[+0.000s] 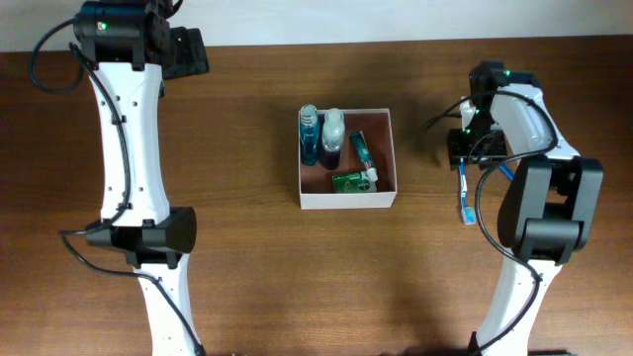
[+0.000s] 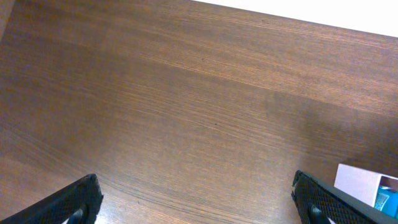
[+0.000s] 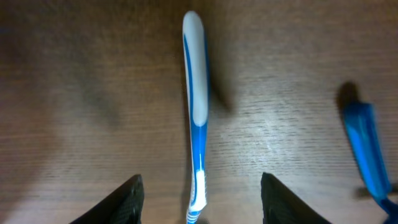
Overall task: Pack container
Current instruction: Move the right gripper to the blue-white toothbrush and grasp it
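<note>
There is one container, and in it I count four things: two bottles standing side by side, one tube and one small green packet. Two toothbrushes lie outside on the table. The container is square and shallow, open on top, with thin white walls and a reddish-brown floor. It stands well apart from both pairs of fingers; in the left wrist view only its white corner shows, just beyond one finger. The left gripper has its fingers spread wide over bare wood, holding nothing. The right gripper also has its fingers spread, and the blue and white toothbrush lies between them, touching neither one.
</note>
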### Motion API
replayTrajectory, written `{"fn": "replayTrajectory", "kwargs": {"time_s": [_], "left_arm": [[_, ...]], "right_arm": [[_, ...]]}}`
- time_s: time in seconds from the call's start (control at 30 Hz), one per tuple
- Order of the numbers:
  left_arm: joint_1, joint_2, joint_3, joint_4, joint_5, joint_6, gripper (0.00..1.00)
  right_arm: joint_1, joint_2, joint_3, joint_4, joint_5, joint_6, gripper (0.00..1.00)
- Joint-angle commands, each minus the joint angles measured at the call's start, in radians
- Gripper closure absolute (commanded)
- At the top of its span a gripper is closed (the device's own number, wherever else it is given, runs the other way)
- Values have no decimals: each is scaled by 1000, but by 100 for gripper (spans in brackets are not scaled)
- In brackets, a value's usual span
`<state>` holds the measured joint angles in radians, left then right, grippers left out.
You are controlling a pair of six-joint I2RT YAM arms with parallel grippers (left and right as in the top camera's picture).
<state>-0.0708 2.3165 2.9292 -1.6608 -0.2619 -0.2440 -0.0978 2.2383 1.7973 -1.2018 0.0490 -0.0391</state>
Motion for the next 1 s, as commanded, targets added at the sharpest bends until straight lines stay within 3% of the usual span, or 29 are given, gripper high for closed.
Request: {"fn": "replayTrajectory", "kwargs": {"time_s": [0.0,0.2,0.37,0.6,0.83,0.97], "left_arm": [[3,-19,-2,-1,0,-6,1],[3,-19,-2,-1,1,-6,1],[3,-19,-2,-1,0,-5,1],[3,-19,-2,-1,1,-5,1],[3,-19,-2,-1,0,-5,1],[3,-19,-2,-1,0,-6,1]], "right_arm": [[-1,-6,-68,42,-7,-16,45],[-1,-6,-127,82,-12,-13,46],[-1,-6,-168,111,-16,-5,58],[-1,-7,-189,116,-23,39,95],[-1,-9,-64,3,-142,55,96],[0,-9,171,-177,-328,55,96]]}}
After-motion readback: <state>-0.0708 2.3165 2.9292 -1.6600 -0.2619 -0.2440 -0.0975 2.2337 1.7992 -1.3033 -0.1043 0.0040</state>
